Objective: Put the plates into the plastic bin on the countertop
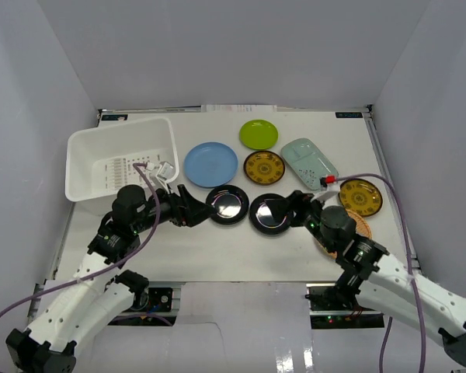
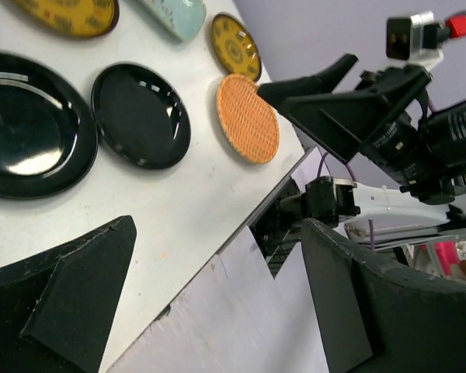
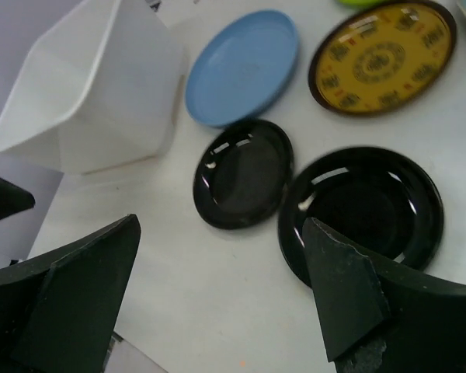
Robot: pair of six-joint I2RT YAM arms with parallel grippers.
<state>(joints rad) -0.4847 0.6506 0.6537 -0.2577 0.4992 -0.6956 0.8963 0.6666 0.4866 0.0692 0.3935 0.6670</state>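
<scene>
The white plastic bin [image 1: 79, 169] stands at the back left of the countertop [image 1: 241, 249] with no plate in it. Two glossy black plates [image 1: 227, 205] [image 1: 270, 215] lie side by side in the middle. Behind them lie the blue plate [image 1: 210, 164], the lime green plate [image 1: 259, 134], a gold-and-black plate [image 1: 264, 167] and the mint oblong plate [image 1: 309, 159]. A second gold-and-black plate [image 1: 360, 197] lies at the right. The tan woven plate [image 2: 248, 118] is partly under my right arm. My left gripper [image 1: 196, 211] is open and empty beside the left black plate. My right gripper [image 1: 295, 206] is open and empty over the right black plate's right side.
Pale grey walls close in the table on three sides. The table's front edge [image 2: 241, 225] runs under my arms. The right arm [image 2: 373, 109] shows in the left wrist view. The bin's corner [image 3: 93, 85] shows at the right wrist view's upper left.
</scene>
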